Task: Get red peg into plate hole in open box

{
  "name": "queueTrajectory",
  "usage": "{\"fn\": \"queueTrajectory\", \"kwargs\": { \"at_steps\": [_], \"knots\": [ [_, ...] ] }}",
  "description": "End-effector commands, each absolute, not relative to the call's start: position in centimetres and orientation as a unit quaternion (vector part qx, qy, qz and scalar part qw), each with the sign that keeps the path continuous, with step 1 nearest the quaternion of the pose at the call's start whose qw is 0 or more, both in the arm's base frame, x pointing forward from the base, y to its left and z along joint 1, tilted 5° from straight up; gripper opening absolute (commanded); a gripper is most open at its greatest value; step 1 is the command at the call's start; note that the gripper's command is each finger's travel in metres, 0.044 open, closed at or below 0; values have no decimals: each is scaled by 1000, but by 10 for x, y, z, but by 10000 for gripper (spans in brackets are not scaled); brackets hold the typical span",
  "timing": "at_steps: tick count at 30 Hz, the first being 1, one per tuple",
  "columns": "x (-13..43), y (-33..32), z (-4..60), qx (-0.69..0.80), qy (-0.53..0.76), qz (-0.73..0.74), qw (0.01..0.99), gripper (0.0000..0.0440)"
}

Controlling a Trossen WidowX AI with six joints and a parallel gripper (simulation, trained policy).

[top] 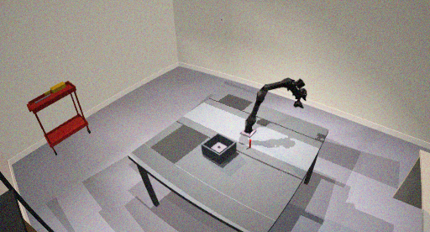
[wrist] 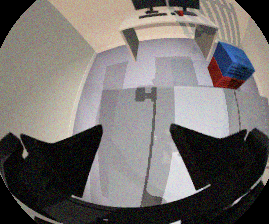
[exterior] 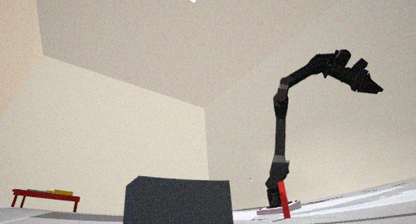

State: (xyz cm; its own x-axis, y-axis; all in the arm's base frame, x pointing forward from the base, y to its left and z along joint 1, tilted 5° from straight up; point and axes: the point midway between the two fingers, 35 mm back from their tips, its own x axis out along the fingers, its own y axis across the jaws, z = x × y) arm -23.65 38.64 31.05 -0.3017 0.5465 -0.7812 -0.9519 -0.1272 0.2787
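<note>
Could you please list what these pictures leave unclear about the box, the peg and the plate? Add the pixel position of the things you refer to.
- Exterior view: the dark grey square box (top: 211,154) (exterior: 179,201)'s near wall hides its inside; the frame's lower edge cuts off its base.
- Top view: the pale plate (top: 216,150)'s hole is too small to judge its shape.
- Wrist view: the slim red peg (top: 250,144) (exterior: 283,200) is out of frame.
</note>
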Motion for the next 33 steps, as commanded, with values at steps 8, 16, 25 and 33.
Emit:
{"fn": "queueTrajectory", "kwargs": {
  "at_steps": [8,16,25,33],
  "knots": [
    [-173,399,316,-197,446,651,582,440],
    [-99,395,302,-147,518,555,634,440],
    [-24,374,283,-86,584,434,680,440],
    [32,344,265,-26,630,319,708,440]
  ]
}}
